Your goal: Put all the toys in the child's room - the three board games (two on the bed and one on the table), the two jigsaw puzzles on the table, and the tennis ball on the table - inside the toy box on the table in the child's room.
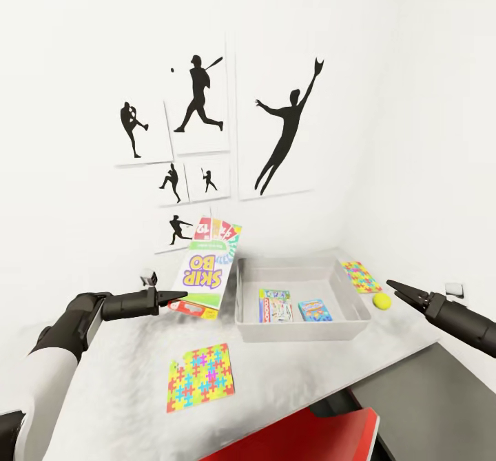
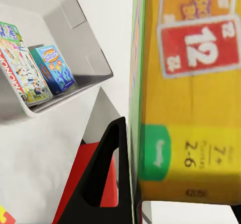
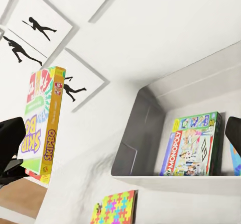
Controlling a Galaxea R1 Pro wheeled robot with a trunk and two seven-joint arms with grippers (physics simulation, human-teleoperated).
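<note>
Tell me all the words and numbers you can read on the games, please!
"SKIP-BO": cover of the green, white and yellow board game box gripped by the left end effector; also "SKIPBO" on its spine.
"12": red card printed on that box's side.
"7+" and "2-6": yellow band below.
"MONOPOLY": flat colourful game box inside the light grey plastic toy box.
Small blue game box: lettering too small to read.
</note>
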